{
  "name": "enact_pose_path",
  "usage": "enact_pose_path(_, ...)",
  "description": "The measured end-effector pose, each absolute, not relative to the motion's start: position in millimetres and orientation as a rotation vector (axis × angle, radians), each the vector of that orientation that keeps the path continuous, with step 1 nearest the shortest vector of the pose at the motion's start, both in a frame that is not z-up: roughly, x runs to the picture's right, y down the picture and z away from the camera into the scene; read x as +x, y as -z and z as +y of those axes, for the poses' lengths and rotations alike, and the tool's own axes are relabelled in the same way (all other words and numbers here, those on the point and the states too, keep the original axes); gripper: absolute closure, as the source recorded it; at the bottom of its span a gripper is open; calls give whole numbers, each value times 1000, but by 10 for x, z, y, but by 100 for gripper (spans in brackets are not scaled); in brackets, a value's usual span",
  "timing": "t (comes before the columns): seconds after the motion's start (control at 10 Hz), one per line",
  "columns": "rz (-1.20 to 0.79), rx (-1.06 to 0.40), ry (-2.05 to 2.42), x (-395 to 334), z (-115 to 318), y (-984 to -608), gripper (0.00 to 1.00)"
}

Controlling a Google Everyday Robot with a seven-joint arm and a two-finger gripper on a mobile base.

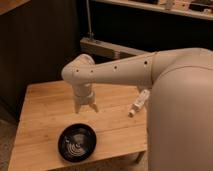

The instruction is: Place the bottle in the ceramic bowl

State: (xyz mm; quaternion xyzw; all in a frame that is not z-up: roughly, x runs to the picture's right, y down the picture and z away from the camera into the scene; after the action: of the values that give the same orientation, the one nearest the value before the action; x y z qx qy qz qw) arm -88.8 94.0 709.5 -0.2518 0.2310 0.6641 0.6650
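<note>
The small white bottle with a tan cap end lies on the wooden table at the right, next to my arm's bulky white body. The glossy black ceramic bowl with pale ring lines sits near the table's front edge. My gripper hangs from the white arm above the table's middle, just behind the bowl and well left of the bottle. Its two fingers point down, spread apart, with nothing between them.
My large white arm covers the right side of the view and the table's right edge. A grey metal rail on a post stands behind the table. Dark wall panels lie to the left and rear.
</note>
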Motion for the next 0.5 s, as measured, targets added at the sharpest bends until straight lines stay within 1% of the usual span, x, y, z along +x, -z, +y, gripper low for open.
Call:
enact_pose_path(0.2,535,-542,-1567,-534,895,-7180,35)
enact_pose_path(0.5,588,-515,-1714,293,986,-7250,35)
